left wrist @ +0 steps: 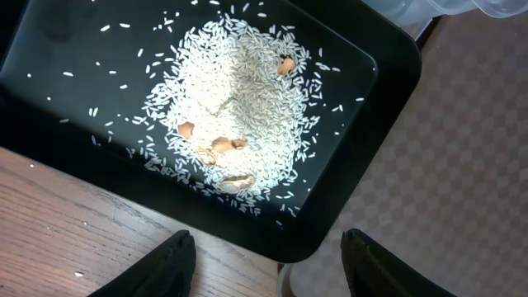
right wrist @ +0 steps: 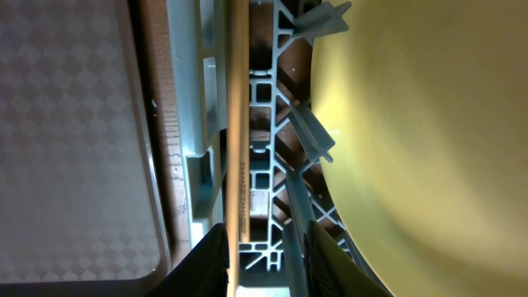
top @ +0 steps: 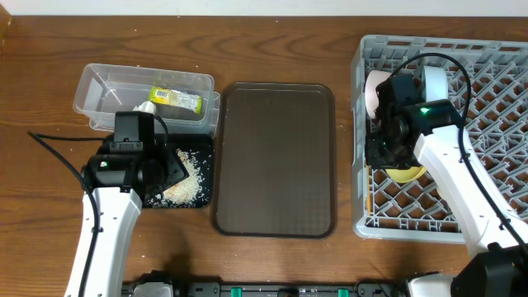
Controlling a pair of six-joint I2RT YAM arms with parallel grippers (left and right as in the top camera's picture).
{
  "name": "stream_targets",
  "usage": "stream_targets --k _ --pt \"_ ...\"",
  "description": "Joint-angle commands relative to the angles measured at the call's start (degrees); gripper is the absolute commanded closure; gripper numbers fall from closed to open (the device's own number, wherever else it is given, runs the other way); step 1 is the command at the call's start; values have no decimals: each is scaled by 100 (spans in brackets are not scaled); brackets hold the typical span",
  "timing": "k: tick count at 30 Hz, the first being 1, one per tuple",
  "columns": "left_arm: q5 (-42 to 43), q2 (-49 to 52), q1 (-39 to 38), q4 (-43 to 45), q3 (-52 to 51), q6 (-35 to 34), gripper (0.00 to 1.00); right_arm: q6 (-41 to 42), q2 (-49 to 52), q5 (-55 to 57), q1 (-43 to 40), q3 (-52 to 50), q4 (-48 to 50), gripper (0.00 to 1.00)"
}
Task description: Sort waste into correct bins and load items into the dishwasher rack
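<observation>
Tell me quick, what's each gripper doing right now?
Left gripper: open, empty, above the black tray of rice.
Right gripper: open, jaws loosely either side of a chopstick in the dishwasher rack.

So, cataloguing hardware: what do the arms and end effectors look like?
White links and black joint housings on left arm and right arm, each with a green light and black cables; left end effector and right end effector have black fingers.

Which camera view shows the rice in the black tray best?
Left wrist view: the rice lies close and sharp in the black tray. Overhead shows only a small pale patch, partly under the left arm. The right wrist view misses it.
</observation>
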Motion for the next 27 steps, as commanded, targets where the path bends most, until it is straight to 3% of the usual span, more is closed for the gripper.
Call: stream_targets --k 1,6,9,12,14,17,18,23,27 --pt "-26 -11 28 0 -22 -50 40 -26 17 50 -55 -35 39 71" --pt "-26 -11 28 0 -22 -50 40 22 15 -61 -55 -31 179 68" --pt "-24 -11 28 4 -22 -46 30 20 -28 -387 -59 -17 476 66" --pt "260 -11 26 116 -22 387 29 15 -166 -651 -72 -11 901 64" --pt "664 -11 -2 295 -22 778 28 2 -323 -780 -72 -9 1237 58" --pt "922 -11 -175 546 -22 1180 27 -17 -588 -815 -72 -9 1672 25" --pt "925 -11 -254 584 -22 1290 27 -17 -658 -815 -72 -9 1770 21" --pt "918 -11 -772 367 -22 1814 24 -28 -1082 -796 -118 -9 1641 14" --pt "846 -11 -984 -247 -22 1812 24 -26 -1436 -581 -146 -11 1351 10"
